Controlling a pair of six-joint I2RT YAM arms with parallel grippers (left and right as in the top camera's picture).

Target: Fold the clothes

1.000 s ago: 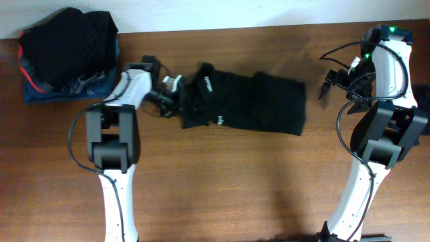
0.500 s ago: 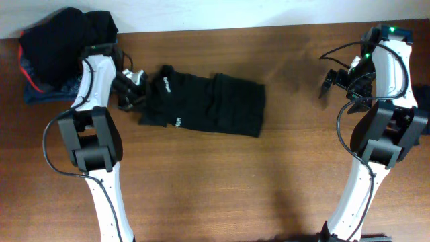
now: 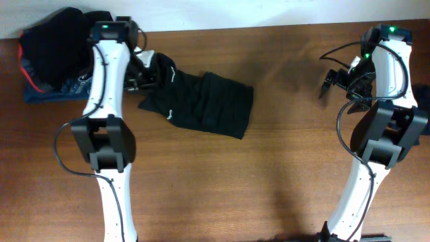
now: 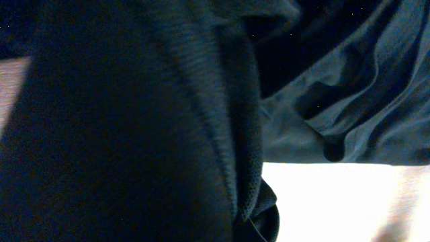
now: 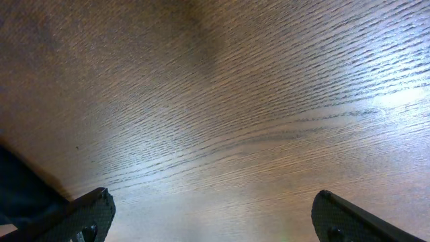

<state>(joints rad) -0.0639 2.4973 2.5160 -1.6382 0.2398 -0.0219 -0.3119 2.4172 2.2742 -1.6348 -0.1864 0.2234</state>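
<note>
Left claw (image 3: 149, 72) pinched tight on the left end of the black shirt (image 3: 205, 106), upper left overhead; its wrist cam shows mostly dark fabric. Right claw (image 3: 331, 81) spread wide, empty, above the table (image 5: 235, 101).

A: State of the claw (image 5: 215, 218)?
B: Spread wide, fingers (image 5: 87, 212) far apart.
A: Ahead of it?
B: Wood-grained table (image 5: 222, 101), glare toward the right.
A: Anything else?
B: Just outside one finger, something dark (image 5: 20, 185), unidentifiable.
</note>
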